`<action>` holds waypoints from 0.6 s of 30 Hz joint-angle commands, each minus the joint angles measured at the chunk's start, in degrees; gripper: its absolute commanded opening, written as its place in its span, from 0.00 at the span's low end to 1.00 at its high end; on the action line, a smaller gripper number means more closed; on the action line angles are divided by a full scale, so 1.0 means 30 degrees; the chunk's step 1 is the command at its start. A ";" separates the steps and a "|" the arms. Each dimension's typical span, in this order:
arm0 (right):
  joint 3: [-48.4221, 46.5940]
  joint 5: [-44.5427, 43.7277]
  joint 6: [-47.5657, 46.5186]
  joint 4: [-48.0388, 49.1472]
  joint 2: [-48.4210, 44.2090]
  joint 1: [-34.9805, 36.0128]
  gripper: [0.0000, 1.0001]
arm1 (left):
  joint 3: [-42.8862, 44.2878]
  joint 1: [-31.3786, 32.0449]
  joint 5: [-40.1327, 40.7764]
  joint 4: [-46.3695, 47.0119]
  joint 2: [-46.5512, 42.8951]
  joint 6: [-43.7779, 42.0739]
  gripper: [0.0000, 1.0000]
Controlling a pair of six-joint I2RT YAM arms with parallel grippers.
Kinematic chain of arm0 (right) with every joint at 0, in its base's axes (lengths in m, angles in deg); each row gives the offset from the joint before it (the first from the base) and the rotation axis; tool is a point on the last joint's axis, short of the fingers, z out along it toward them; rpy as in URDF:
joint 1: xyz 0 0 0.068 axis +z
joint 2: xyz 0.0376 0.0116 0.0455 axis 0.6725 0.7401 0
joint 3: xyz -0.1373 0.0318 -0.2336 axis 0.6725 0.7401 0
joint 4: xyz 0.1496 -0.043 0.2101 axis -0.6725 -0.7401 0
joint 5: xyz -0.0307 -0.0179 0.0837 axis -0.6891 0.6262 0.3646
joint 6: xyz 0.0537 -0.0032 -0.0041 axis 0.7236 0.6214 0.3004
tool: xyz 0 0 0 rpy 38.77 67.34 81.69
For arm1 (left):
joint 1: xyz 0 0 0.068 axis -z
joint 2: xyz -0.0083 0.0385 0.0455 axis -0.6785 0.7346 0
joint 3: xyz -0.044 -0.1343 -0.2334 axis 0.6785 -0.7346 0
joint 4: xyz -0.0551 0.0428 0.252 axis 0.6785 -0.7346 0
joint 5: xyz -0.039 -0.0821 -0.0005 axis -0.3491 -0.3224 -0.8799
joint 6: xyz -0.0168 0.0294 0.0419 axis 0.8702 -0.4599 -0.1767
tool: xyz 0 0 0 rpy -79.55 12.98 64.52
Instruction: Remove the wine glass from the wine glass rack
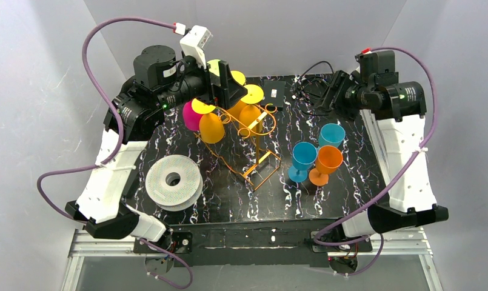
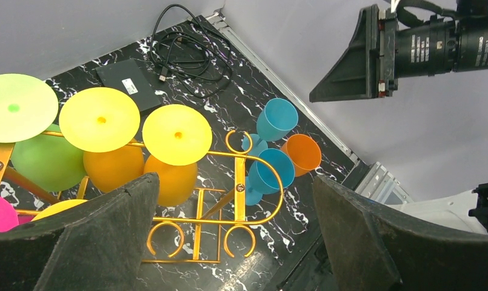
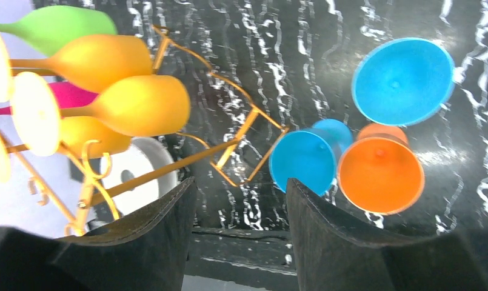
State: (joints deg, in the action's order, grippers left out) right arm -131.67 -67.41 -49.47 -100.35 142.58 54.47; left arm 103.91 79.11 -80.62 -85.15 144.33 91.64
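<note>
The orange-gold wire rack (image 1: pixel 257 159) stands mid-table. Several glasses hang upside down from its top loops: pink (image 1: pixel 191 117), yellow-orange (image 1: pixel 211 128) and orange (image 1: pixel 247 114). My left gripper (image 1: pixel 230 85) hovers above the rack's top, open and empty. In the left wrist view my left gripper (image 2: pixel 234 179) looks down on the rack (image 2: pixel 240 176), the yellow glass feet (image 2: pixel 176 133) and a green glass (image 2: pixel 44 160). My right gripper (image 1: pixel 327 94) is open and empty at the back right, away from the rack. In the right wrist view my right gripper (image 3: pixel 240 182) faces the rack (image 3: pixel 168 167).
Two blue glasses (image 1: pixel 332 136) (image 1: pixel 303 157) and an orange glass (image 1: pixel 328 161) stand upright right of the rack. A round white spool (image 1: pixel 173 180) lies front left. A black box (image 1: pixel 273 93) and cables lie at the back. White walls enclose the table.
</note>
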 commanded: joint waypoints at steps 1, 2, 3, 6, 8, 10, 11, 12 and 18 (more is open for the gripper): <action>-0.1657 0.3483 -0.0243 0.1421 0.1138 -0.0378 0.63 | 0.0565 -0.0028 -0.0051 0.0693 -0.0399 -0.0176 0.98; -0.1992 0.3954 -0.0192 0.1632 0.1369 -0.0425 0.63 | 0.0589 -0.0027 -0.0042 0.0692 -0.0406 -0.0213 0.98; -0.2210 0.4419 -0.0167 0.1841 0.1566 -0.0482 0.64 | 0.0577 -0.0031 -0.0040 0.0692 -0.0414 -0.0218 0.98; -0.2641 0.5603 0.0059 0.2490 0.1974 -0.0676 0.63 | 0.0604 -0.0027 -0.0070 0.0696 -0.0445 -0.0211 0.98; -0.2669 0.6413 0.0330 0.3087 0.2182 -0.0792 0.63 | 0.0619 -0.0035 -0.0035 0.0642 -0.0456 -0.0335 0.98; -0.2628 0.7311 0.0576 0.3811 0.2367 -0.0862 0.64 | 0.0613 -0.0032 0.0066 0.0578 -0.0515 -0.0443 0.98; -0.2611 0.7746 0.0724 0.4179 0.2475 -0.0874 0.64 | 0.0565 -0.0032 0.0079 0.0550 -0.0530 -0.0474 0.98; -0.2642 0.8171 0.0874 0.4518 0.2617 -0.0897 0.64 | 0.0527 -0.0028 0.0081 0.0528 -0.0565 -0.0481 0.98; -0.3023 1.0149 0.1882 0.6580 0.3431 -0.0992 0.66 | 0.0400 -0.0028 0.0105 0.0516 -0.0777 -0.0515 0.98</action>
State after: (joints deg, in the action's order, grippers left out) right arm -137.58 -43.80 -45.99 -88.48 151.71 51.93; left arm 104.02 79.11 -80.59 -85.37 144.28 91.00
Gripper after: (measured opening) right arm 0.654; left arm 0.980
